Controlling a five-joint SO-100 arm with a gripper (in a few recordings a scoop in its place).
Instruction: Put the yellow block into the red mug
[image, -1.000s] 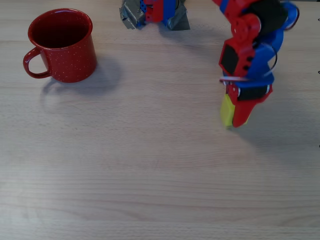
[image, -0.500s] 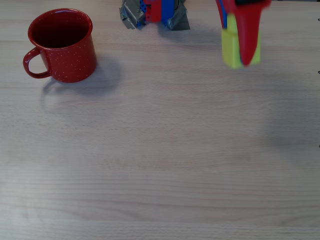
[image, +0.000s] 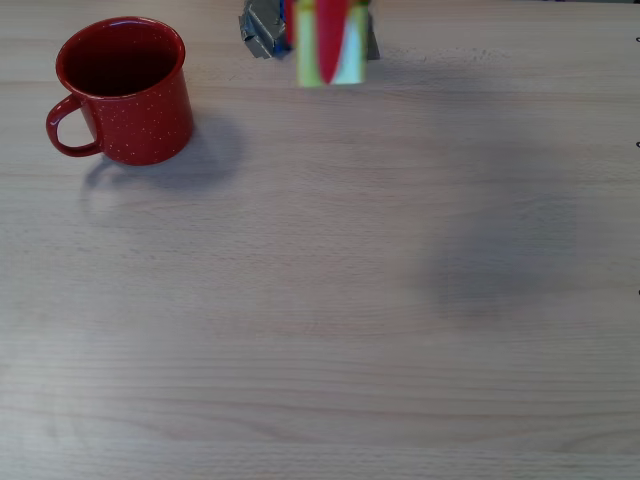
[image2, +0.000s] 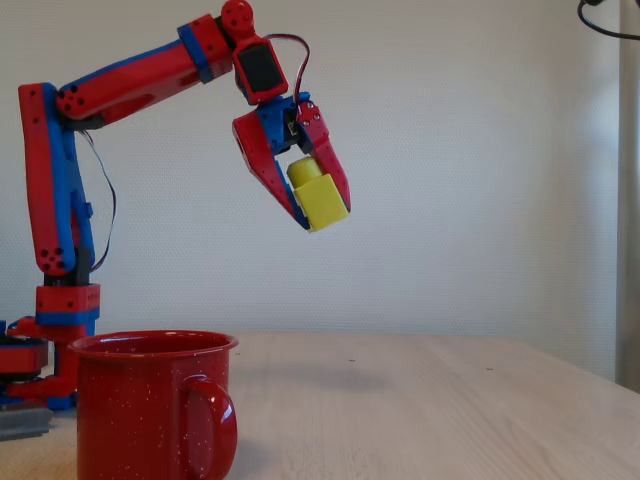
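Gripper (image2: 318, 215) is clamped on the yellow block (image2: 318, 200), jaws closed against two opposite faces with the block sitting near the fingertips, carried high above the table (image2: 480, 400). In the fixed view the block is tilted with the fingers angling down, so it's held by squeeze alone with nothing under it. That height looks chosen to pass over the rim of the red mug (image2: 150, 415) rather than bump its wall. In the overhead view the block (image: 345, 60) and the red finger across it are motion-blurred near the top edge, just beside the arm's base, well apart from the red mug (image: 128, 92) at upper left. The mug stands upright, mouth open to the camera, loop handle pointing left in the overhead view, so a straight drop from above should work; handle doesn't obstruct. Block is smooth glossy plastic, roughly cube-shaped; a round stud sits on its upper end. Hard slick faces plus a tip grip means it could pivot or slip if jolted. Mug is red with fine white speckles, enamel look, rolled rim, dark inside, much wider than the block, so there's tolerance on alignment. Table is pale wood grain, matte. My read: mid-transfer, release not yet due.
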